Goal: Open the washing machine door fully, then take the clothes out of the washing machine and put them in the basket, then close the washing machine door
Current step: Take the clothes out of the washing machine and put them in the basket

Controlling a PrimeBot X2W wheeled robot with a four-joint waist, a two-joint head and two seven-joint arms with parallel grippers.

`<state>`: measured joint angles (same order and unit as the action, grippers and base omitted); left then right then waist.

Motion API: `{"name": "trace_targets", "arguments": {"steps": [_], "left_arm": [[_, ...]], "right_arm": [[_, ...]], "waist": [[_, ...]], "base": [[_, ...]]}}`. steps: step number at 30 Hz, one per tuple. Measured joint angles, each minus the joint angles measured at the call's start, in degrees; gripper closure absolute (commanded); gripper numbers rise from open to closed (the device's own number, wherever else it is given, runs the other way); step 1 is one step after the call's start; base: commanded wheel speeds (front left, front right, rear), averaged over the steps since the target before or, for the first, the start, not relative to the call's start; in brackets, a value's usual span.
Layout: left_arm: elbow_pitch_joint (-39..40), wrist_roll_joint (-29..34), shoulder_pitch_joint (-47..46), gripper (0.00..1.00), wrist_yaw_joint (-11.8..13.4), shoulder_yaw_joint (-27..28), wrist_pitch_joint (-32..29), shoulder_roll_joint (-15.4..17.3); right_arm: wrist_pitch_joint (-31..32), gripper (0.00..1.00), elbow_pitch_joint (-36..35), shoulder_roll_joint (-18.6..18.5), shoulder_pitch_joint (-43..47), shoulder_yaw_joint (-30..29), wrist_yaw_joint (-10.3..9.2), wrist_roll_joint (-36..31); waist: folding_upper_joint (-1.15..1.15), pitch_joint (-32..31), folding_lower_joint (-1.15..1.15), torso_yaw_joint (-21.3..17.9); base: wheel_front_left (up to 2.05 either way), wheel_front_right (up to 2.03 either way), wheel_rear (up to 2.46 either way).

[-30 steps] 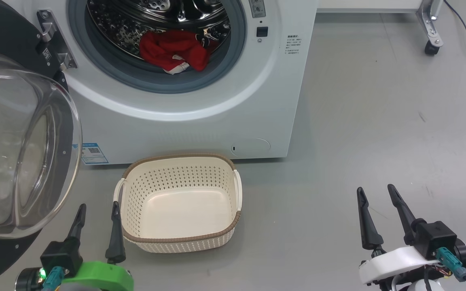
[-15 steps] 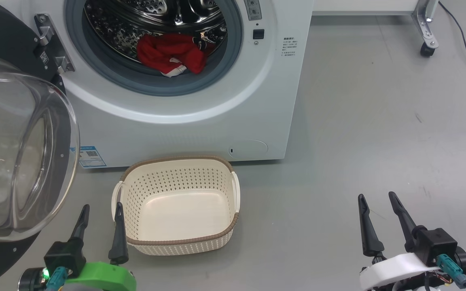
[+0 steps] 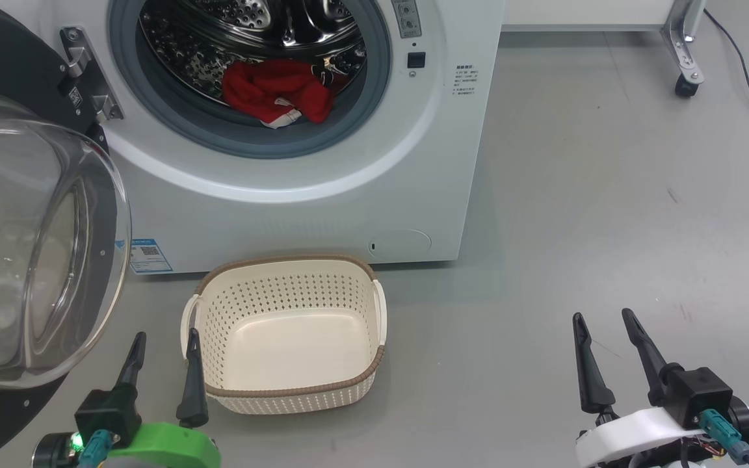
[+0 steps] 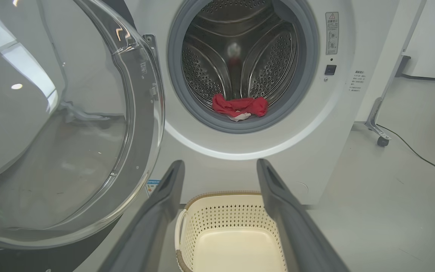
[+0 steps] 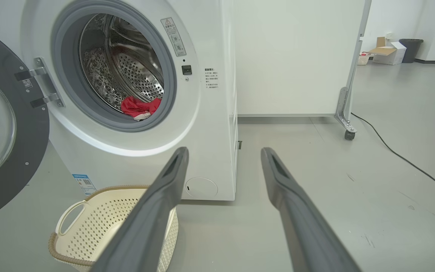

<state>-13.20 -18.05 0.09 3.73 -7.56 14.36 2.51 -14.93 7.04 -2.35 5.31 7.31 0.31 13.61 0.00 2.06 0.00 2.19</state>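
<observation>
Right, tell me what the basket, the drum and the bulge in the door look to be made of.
Basket: likely moulded plastic, matte cream, with rows of small holes and a brown rim shaped to look braided.
Drum: looks like polished steel, mirror-bright and perforated.
Door bulge: clear and glossy, with reflections on it; probably glass, though clear plastic cannot be ruled out.

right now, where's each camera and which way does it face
Head view: on the head, looking down at washing machine, basket; left pincer and right pincer open at bottom corners.
Left wrist view: low, facing the drum head-on, beside the washing machine door; own fingers.
Right wrist view: low, facing the washing machine obliquely from the right; own fingers.
All share the clothes in the drum.
</observation>
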Motion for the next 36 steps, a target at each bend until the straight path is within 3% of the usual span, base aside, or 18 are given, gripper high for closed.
{"name": "trace_targets", "arguments": {"steps": [21,36], "left_arm": [[0.2,0.3,0.0,0.00,0.0,-0.9,-0.2,0.0],[0.4,0.6,0.0,0.00,0.0,-0.9,-0.2,0.0]], "right_arm": [[0.0,0.00,-0.4,0.0,0.7,0.1,-0.05,0.3],[0.0,0.00,-0.6,0.0,0.7,0.3,-0.48,0.4]], "waist": [[0.00,-0.2,0.00,-0.2],[0.00,0.1,0.00,-0.4]], "base": [[0.05,-0.05,0.00],[0.63,-0.63,0.00]]}}
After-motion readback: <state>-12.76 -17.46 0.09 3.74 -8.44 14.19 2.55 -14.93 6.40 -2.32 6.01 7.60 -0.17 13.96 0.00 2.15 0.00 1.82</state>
